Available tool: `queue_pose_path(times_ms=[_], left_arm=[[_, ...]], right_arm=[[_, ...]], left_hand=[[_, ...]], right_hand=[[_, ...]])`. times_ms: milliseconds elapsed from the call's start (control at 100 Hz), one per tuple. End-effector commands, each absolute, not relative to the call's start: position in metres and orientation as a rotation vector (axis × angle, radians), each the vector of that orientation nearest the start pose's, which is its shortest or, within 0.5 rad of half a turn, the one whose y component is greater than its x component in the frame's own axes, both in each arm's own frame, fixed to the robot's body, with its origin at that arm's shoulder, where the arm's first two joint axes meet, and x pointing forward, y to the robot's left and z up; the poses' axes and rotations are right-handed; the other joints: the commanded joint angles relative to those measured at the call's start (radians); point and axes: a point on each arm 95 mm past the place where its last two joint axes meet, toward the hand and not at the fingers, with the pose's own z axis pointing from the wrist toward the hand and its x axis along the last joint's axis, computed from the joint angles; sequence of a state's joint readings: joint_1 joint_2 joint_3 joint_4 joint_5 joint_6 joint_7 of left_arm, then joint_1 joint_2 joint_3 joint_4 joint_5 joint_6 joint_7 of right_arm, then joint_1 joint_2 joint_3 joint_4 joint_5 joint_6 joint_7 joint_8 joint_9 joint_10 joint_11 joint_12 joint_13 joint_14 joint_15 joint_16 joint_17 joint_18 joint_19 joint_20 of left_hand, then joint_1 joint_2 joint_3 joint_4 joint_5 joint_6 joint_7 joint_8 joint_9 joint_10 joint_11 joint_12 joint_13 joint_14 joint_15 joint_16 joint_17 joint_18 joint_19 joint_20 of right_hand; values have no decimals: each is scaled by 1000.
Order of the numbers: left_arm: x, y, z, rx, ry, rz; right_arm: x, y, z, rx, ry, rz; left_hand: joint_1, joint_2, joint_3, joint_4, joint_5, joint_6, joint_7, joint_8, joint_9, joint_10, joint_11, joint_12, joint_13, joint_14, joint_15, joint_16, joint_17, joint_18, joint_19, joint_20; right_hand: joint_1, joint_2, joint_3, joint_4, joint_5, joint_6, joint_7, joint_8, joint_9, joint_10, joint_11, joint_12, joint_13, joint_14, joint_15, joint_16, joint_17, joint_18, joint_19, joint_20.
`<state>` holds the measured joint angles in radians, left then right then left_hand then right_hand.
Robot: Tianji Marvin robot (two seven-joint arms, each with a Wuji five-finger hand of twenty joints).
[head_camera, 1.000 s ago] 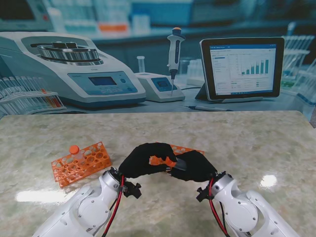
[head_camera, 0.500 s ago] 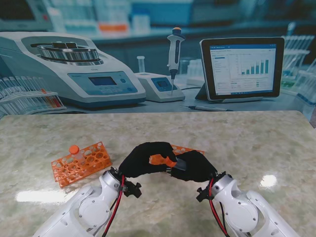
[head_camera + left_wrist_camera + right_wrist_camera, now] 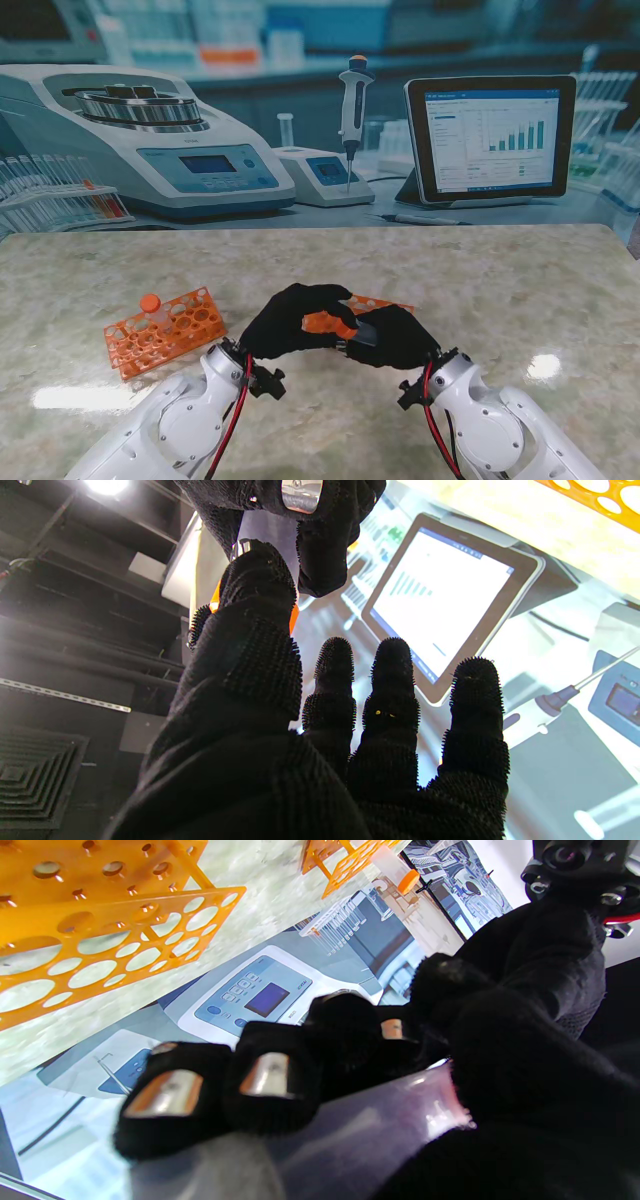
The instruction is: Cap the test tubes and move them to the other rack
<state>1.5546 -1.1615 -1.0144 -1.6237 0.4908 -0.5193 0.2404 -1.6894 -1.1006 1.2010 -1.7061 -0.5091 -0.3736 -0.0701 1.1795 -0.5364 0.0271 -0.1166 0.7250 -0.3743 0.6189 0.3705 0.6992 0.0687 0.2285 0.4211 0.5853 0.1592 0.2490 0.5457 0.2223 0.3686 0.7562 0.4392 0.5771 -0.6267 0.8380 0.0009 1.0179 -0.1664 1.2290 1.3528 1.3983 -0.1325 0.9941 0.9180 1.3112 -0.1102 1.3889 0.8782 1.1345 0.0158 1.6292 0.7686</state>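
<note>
Two hands met near the middle: the right hand (image 3: 388,338) gripped a clear tube (image 3: 350,1130), while the left hand (image 3: 290,322) pinched an orange cap (image 3: 292,619) onto it. Capping looked underway; next, the tube needed carrying to the left rack (image 3: 165,330).

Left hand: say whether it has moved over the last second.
Yes, slightly. The left hand's fingers have lifted and spread farther from me over the orange rack; its wrist stays put.
</note>
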Motion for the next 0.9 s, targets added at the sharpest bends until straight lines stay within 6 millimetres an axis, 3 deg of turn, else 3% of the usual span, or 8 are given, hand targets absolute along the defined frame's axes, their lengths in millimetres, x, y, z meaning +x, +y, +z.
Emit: queue_pose_path(times_ms=[0,320,580,890], left_arm=[[354,-105,-299,-1262,1237,-2533],[351,-102,-298,-1269,1248,-2551],[350,-100,-296,-1277,1239,-2566],[349,-100,-296,-1273,1232,-2578]], right_arm=[[339,59,-303,-1512,-1495,-2505],[340,58,-303,-1522,-1495,-2505],[340,58,-303,-1528,-1496,-2504],[341,57,-303,-1536,-1495,-2506]], left_hand=[[40,207,85,135,59,317,95,23,-32,-23,-21,-24,-38,11,-31,-35,-20,19,-48,3],[-48,190,44,123,20,304,67,37,-47,-14,-39,-41,-45,5,-47,-66,-30,23,-59,-3],[-123,219,14,104,11,310,39,37,-51,-12,-44,-46,-47,2,-47,-72,-34,22,-65,-4],[-114,219,15,106,16,312,25,50,-47,-13,-43,-46,-40,0,-43,-72,-24,17,-60,-1]], right_hand=[[16,8,-9,-14,69,-21,56,32,42,-24,19,21,14,-133,212,69,54,-59,299,57],[16,7,-10,-14,69,-21,56,32,42,-22,18,21,14,-133,212,69,54,-59,299,57],[17,7,-10,-14,69,-21,56,32,42,-22,19,22,14,-133,212,69,54,-59,299,57],[17,7,-10,-15,69,-21,56,32,42,-22,18,22,14,-133,212,69,54,-59,299,57]])
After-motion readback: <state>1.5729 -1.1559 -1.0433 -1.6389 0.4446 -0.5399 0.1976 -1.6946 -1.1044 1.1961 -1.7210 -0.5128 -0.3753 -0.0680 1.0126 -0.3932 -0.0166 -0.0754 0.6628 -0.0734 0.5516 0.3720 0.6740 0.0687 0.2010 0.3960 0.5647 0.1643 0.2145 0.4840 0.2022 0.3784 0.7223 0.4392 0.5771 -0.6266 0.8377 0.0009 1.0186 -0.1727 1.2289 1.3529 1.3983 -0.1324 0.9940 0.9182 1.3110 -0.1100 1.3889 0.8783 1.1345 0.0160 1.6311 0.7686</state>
